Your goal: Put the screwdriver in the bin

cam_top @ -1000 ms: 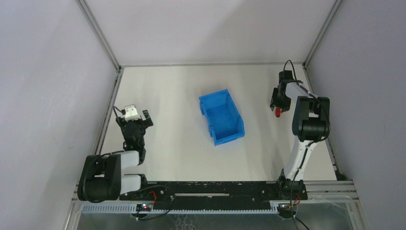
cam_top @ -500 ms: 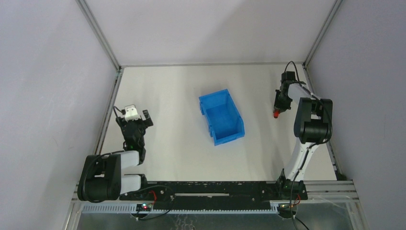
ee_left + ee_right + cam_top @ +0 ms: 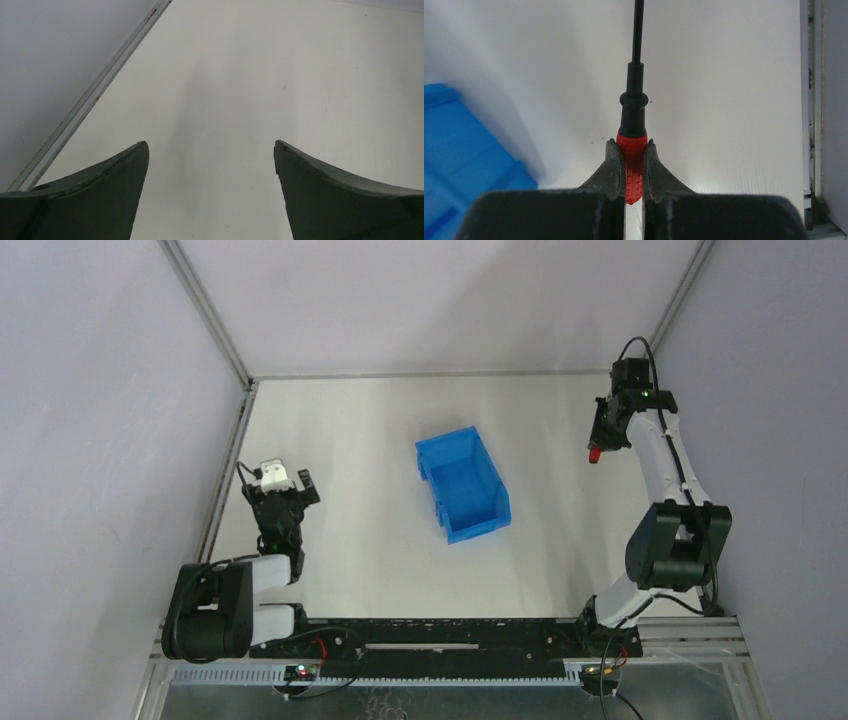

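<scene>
My right gripper [image 3: 600, 438] is shut on the screwdriver [image 3: 633, 165], clamping its red handle [image 3: 593, 454]; the black shaft points away from the wrist camera. The gripper hangs raised over the far right of the table, well right of the bin. The bright blue bin [image 3: 462, 483] stands open and empty at the table's middle; its corner shows at the left of the right wrist view [image 3: 459, 155]. My left gripper [image 3: 283, 492] is open and empty near the left edge, its two dark fingers [image 3: 100, 195] wide apart over bare table.
A metal frame rail [image 3: 228, 475] runs along the table's left edge and another along the right [image 3: 811, 115]. Grey walls close in the left, back and right sides.
My right arm has lifted and stretched out, carrying the screwdriver up and toward the far right. The left arm and the bin have not moved.
</scene>
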